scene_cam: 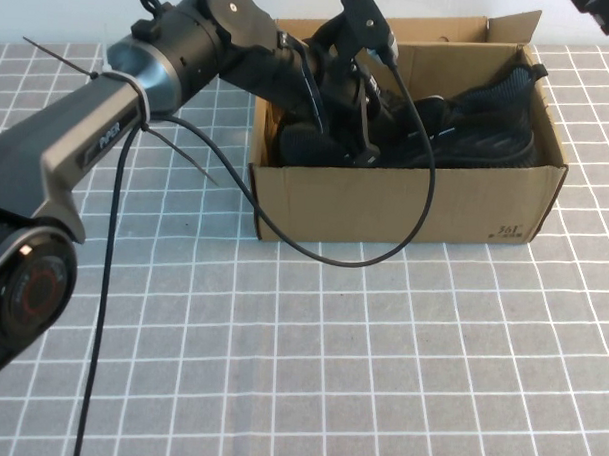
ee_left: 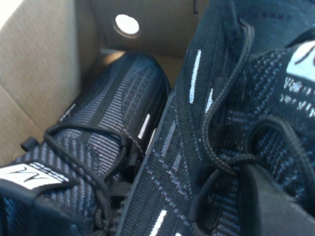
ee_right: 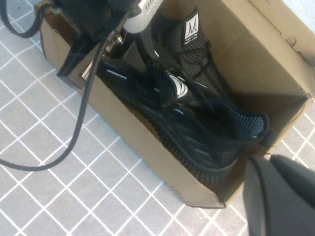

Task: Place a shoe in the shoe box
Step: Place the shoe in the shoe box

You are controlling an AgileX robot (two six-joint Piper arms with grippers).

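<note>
The brown cardboard shoe box (scene_cam: 405, 202) stands open at the back of the table, with two black knit sneakers side by side inside it. My left gripper (scene_cam: 363, 140) reaches down into the box and is shut on the shoe (scene_cam: 488, 129) nearer the front wall, at its laces. In the left wrist view one of its fingers (ee_left: 270, 201) presses on that shoe (ee_left: 221, 98); the other sneaker (ee_left: 108, 113) lies beside it against the box wall (ee_left: 39, 73). My right gripper (ee_right: 270, 167) is shut and hovers off the box's right end (ee_right: 147, 152), holding nothing.
A black cable (scene_cam: 334, 254) from the left arm loops over the box's front wall onto the white grid tablecloth (scene_cam: 330, 359). The box's back flap (scene_cam: 431, 32) stands up. My right gripper (scene_cam: 602, 13) shows at the top right corner.
</note>
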